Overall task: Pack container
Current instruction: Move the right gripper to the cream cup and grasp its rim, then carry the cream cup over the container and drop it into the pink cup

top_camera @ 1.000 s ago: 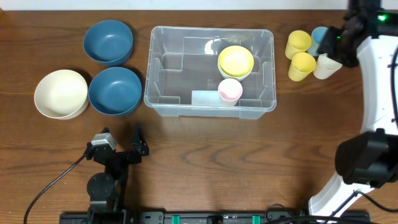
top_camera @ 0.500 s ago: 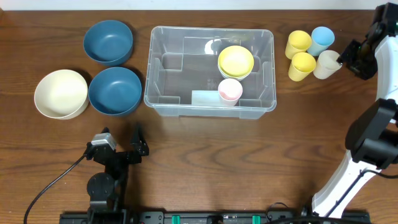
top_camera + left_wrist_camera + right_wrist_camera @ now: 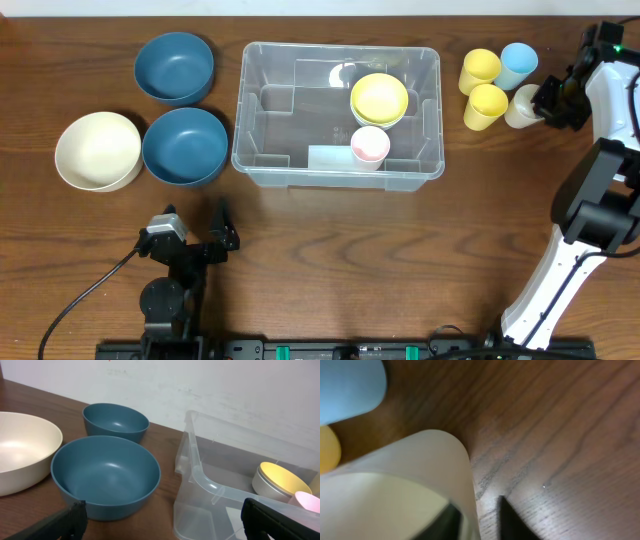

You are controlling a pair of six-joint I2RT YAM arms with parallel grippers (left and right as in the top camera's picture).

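The container (image 3: 290, 125) sat mid-table, a yellow bowl (image 3: 379, 98) and a pink cup (image 3: 370, 144) already inside. At its 3 o'clock the right gripper (image 3: 477, 522) straddled the white cup's (image 3: 395, 495) wall, one finger inside and one outside. The fingers were narrowly parted (apparently not yet pinching), likely a rim grip for lifting the cup over. The left gripper (image 3: 170, 515) waited at 8 o'clock, spread wide and empty. Half a second before, the right gripper had stood clear at the cup's 3 o'clock; it had since moved in.
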